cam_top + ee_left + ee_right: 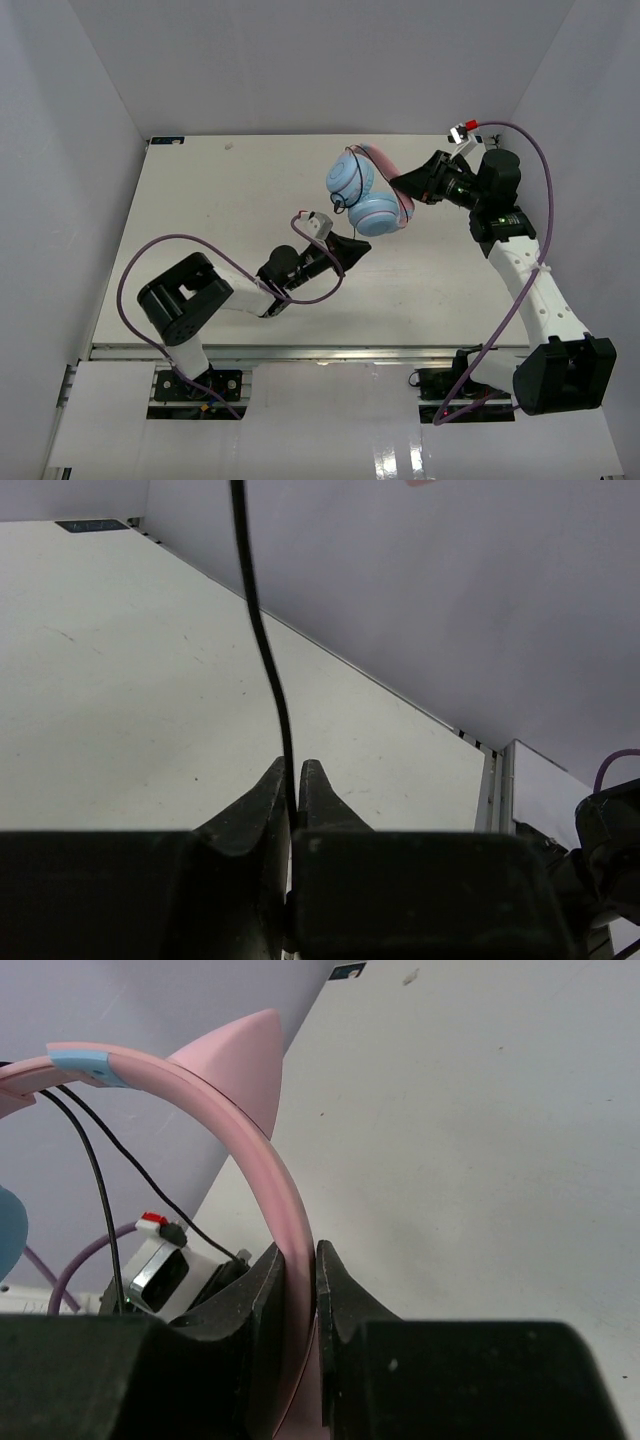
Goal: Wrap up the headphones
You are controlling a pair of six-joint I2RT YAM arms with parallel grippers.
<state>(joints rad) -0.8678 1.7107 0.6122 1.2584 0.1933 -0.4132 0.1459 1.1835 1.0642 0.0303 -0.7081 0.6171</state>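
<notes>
The headphones (pixel 362 195) hang above the table's back middle, two light-blue ear cups side by side, pink headband (pixel 268 1175) with a cat-ear point (pixel 248 1055). My right gripper (pixel 402 184) is shut on the headband and holds the headphones up; in the right wrist view (pixel 300 1265) the band runs between its jaws. The thin black cord (pixel 262 640) runs from the cups down to my left gripper (pixel 358 248), which is shut on it; in the left wrist view (pixel 292 778) the cord passes between the closed jaws. The jack plug is not visible.
The white table (pixel 200 220) is walled by grey panels on the left, back and right. Thick purple robot cables (pixel 160 250) loop beside each arm. A small dark mark (pixel 165 141) sits at the table's back left corner.
</notes>
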